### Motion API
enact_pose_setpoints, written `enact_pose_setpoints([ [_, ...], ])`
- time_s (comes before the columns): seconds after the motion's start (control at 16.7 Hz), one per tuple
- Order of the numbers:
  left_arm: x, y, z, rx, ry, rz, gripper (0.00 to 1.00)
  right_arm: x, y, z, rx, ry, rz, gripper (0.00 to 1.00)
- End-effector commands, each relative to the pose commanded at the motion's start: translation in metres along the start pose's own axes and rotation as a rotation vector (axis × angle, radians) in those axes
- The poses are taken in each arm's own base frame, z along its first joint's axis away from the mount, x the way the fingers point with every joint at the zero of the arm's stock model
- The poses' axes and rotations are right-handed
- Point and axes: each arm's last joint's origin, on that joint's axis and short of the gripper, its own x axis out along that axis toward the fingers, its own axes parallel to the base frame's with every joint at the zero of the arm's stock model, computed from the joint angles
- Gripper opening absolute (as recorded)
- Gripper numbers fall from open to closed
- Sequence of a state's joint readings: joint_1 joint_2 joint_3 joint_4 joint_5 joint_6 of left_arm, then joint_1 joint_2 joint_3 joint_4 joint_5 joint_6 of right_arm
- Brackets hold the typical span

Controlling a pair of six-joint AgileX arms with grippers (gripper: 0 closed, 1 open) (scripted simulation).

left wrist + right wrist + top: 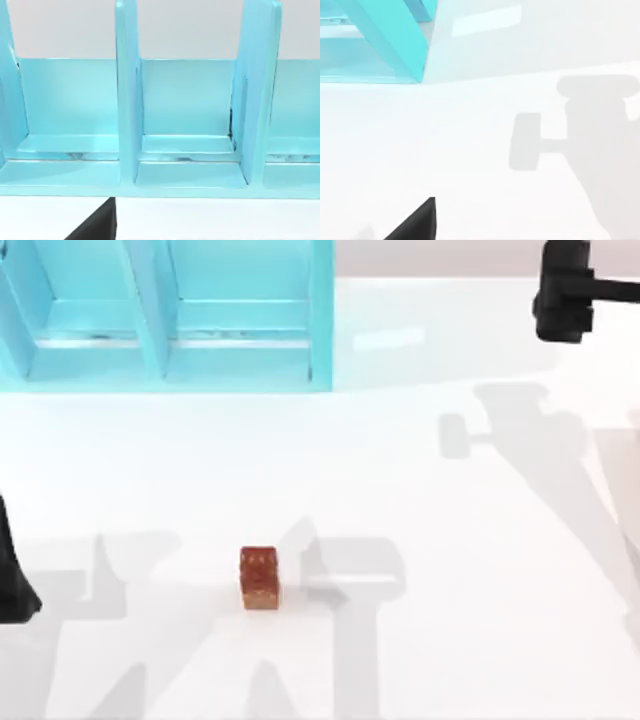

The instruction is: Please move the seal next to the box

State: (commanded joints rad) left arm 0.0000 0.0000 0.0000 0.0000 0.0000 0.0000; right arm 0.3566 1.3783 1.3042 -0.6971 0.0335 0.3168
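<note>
amber-brown seal (259, 578) stands low centre on bench (450, 640), well apart from cyan box (165, 315) upper left. claw states: cannot tell. risk: tall block tipping if gripped off-centre.

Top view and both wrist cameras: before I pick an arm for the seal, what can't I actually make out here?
- Left gripper: top view's left edge cuts it off; its fingers can't be read.
- Right gripper: a dark mass at the top view's upper right, fingers not resolvable.
- Box: top and left edges crop it, so its full extent is unknown.
- Seal: stands alone on the table; its speckled faces are too small to read.
</note>
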Motion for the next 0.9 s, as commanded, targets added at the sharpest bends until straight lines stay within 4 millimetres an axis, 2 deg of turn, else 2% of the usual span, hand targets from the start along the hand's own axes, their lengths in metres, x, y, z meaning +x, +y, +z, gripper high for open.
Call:
enact_pose_setpoints([
  [0.18,0.000,0.000,0.000,0.000,0.000,0.000,1.00,0.043,0.044,0.022,0.018,0.173,0.002,1.00],
  [0.36,0.000,0.000,0.000,0.000,0.000,0.000,1.00,0.084,0.091,0.025,0.030,0.333,-0.016,1.00],
  [0.6,0.000,0.000,0.000,0.000,0.000,0.000,1.00,0.126,0.151,0.006,0.037,0.507,-0.064,1.00],
  [0.9,0.000,0.000,0.000,0.000,0.000,0.000,1.00,0.152,0.207,-0.033,0.037,0.652,-0.140,1.00],
])
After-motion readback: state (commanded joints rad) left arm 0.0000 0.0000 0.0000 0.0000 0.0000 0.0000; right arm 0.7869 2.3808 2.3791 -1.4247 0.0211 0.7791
